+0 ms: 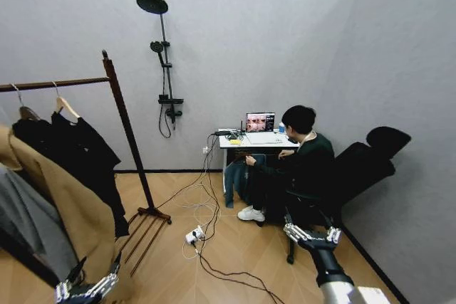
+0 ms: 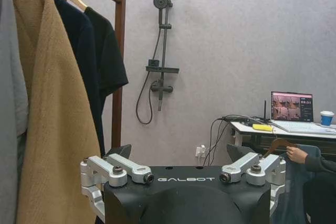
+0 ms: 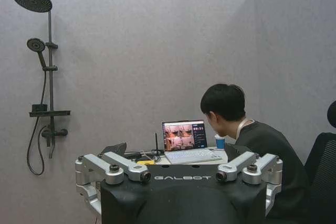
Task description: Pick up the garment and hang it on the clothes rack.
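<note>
The garment (image 1: 84, 156), a black top on a pale wooden hanger (image 1: 65, 107), hangs from the bar of the clothes rack (image 1: 127, 129), close to its right post. In the left wrist view the garment (image 2: 107, 59) hangs beside the rack's post (image 2: 119, 51). My left gripper (image 1: 89, 288) is low in front of the hanging clothes, open and empty (image 2: 178, 153). My right gripper (image 1: 312, 233) is held out low on the right, also open and empty (image 3: 176, 150), and faces the desk.
A long tan coat (image 1: 68, 208), a grey hoodie (image 1: 25, 226) and another dark garment (image 1: 28, 133) hang left of the black top. A person (image 1: 296, 165) sits at a small desk (image 1: 256, 140) with a laptop. Cables and a power strip (image 1: 194, 235) lie on the floor.
</note>
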You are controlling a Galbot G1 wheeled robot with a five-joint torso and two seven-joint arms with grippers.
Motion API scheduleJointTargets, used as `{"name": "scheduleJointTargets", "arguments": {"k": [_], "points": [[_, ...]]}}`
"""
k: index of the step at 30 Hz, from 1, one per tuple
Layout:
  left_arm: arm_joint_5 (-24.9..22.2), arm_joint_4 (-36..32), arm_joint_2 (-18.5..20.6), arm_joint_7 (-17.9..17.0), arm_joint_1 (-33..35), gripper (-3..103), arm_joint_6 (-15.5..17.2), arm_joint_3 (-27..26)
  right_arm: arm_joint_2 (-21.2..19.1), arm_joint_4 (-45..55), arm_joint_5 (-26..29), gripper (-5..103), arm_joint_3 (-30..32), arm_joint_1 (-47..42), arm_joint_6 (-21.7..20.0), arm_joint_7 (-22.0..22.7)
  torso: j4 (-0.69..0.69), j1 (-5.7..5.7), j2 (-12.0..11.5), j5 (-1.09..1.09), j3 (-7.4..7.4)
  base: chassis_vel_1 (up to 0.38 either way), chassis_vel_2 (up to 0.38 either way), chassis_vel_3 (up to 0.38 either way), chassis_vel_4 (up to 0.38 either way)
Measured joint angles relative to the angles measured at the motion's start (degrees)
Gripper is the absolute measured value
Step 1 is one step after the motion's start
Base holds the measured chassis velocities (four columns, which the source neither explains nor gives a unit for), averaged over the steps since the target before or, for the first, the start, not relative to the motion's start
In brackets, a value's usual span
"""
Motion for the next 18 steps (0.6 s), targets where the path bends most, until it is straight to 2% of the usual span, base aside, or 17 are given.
{"name": "scheduleJointTargets", "arguments": {"k": [18], "points": [[0.0, 0.0, 0.0, 0.0, 0.0, 100, 0.0, 0.0, 0.0, 0.0, 0.0, 100, 0.0, 0.0, 0.0, 0.0, -0.02, 0.01, 0.0, 0.02, 0.0, -0.077, -0.064, -0.064, -0.063]]}}
